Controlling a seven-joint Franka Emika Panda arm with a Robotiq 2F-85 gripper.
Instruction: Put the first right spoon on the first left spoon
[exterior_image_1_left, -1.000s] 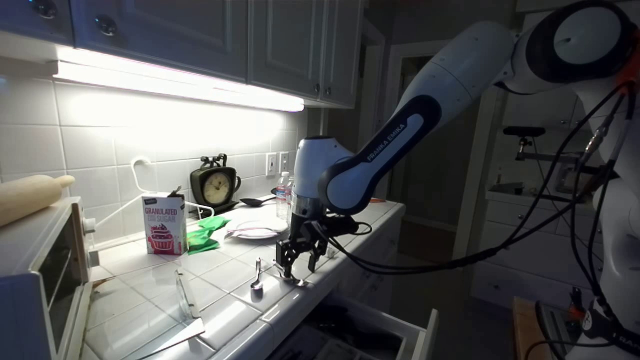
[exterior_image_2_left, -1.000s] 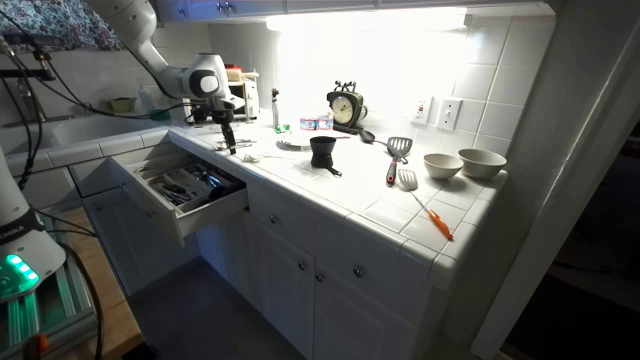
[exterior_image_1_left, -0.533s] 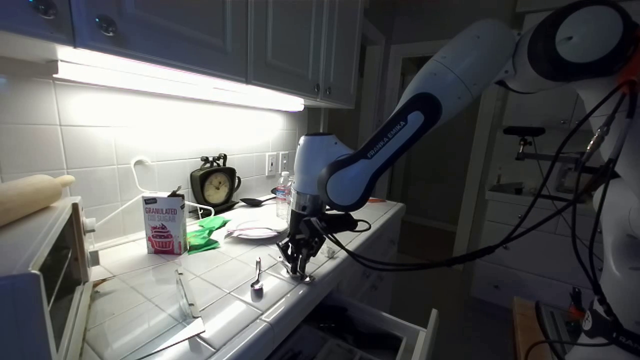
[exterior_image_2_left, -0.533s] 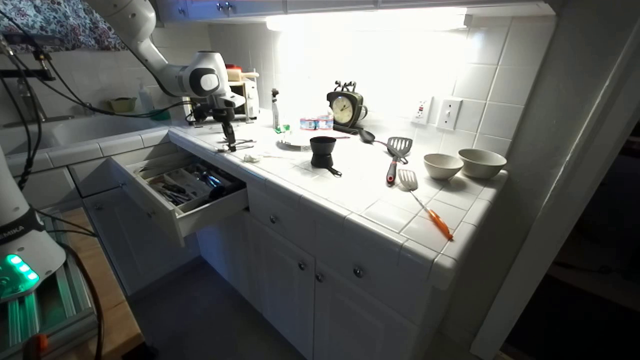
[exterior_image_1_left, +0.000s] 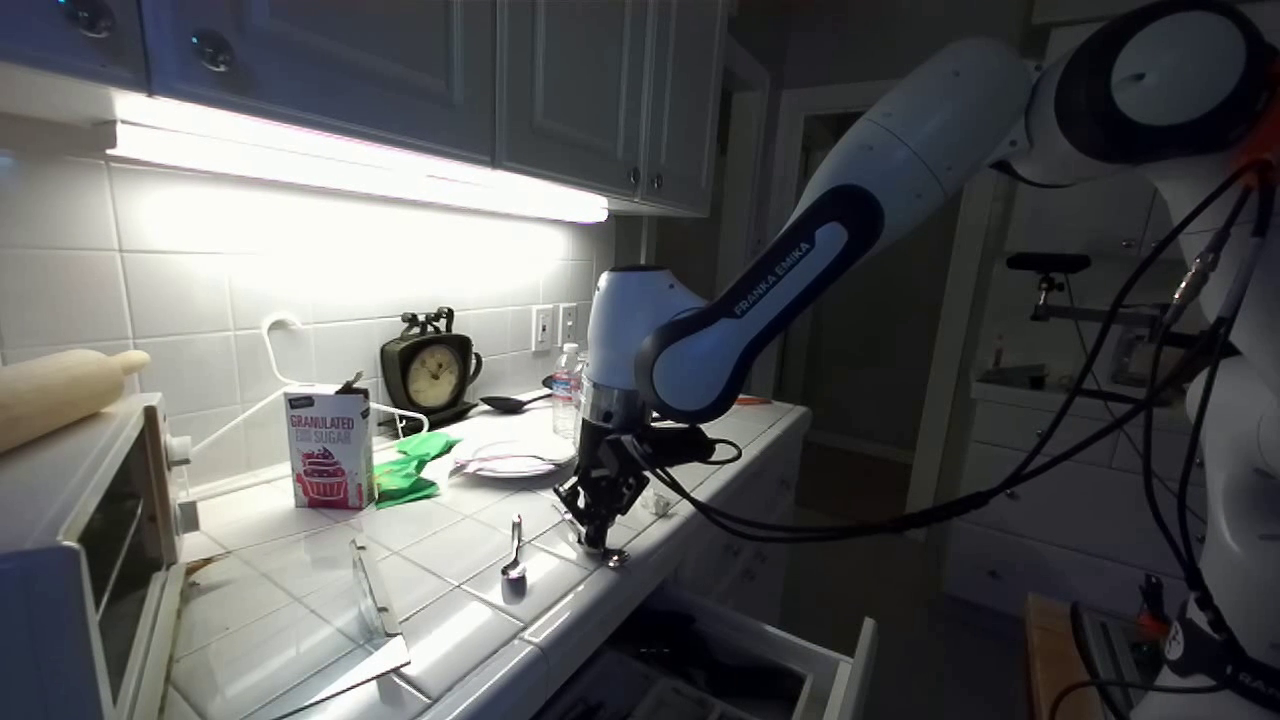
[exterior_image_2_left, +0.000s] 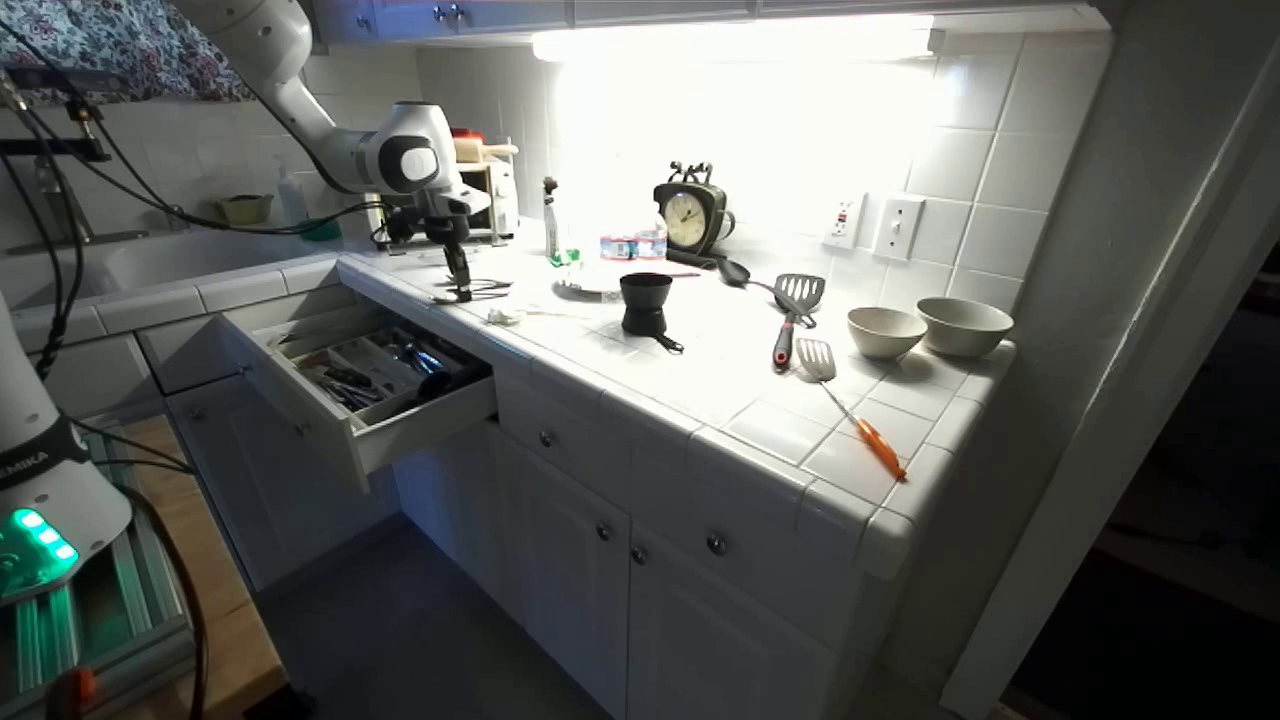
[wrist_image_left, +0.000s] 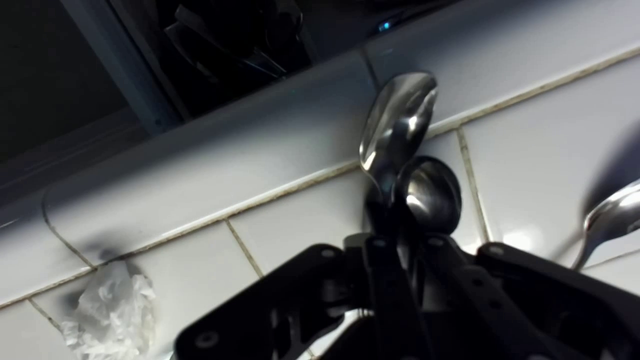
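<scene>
On the counter my gripper (wrist_image_left: 406, 241) points down with its jaws together on metal. In the wrist view a large spoon bowl (wrist_image_left: 397, 120), taken as the right spoon, reaches past the fingertips over the counter's rounded edge. A smaller spoon bowl (wrist_image_left: 432, 195) lies tight against it. Both necks run in at the fingertips, and I cannot tell whether the second one is gripped too. The black fingers hide most of the handles. A separate spoon (wrist_image_left: 612, 220) lies apart to my left; in an exterior view this left spoon (exterior_image_1_left: 514, 572) shows with its handle toward the wall.
Below the counter's front edge a drawer (exterior_image_2_left: 410, 445) with cutlery stands pulled out. Crumpled clear plastic (wrist_image_left: 112, 310) lies near the gripper. Plates (exterior_image_1_left: 510, 455), a sugar box (exterior_image_1_left: 330, 450) and a metal bracket (exterior_image_1_left: 372, 590) are around. A black double cup (exterior_image_2_left: 646, 300) stands farther along.
The jaws have come together from wide apart, taking hold at the spoon necks. The spoon bowl under the gripper has shifted slightly. The separate left spoon has stayed put.
</scene>
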